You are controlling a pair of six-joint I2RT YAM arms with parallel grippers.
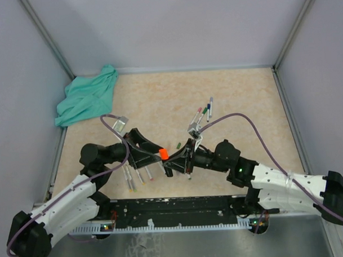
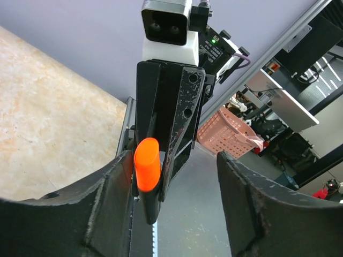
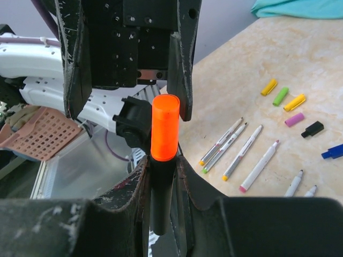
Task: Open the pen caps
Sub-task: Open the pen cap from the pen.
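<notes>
Smooth cylindrical orange cap [image 3: 164,128] on black barrel [image 3: 161,211] tight in right hand [image 3: 161,170]; left hand [image 2: 174,163] agape.

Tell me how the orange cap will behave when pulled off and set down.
The orange cap looks smooth and glossy, so it may slip under a light pinch. Pushed over the dark barrel, it probably resists, then pops free. It is a stubby cylinder; laid on the table, it would likely roll.

Left gripper [image 1: 156,153] and right gripper [image 1: 174,160] facing tip to tip mid-worktop [image 1: 244,103], orange cap [image 1: 164,153] showing between them. Teal cloth [image 1: 86,97] lying crumpled in far-left corner. Loose pens [image 1: 205,111] lying beyond.
</notes>
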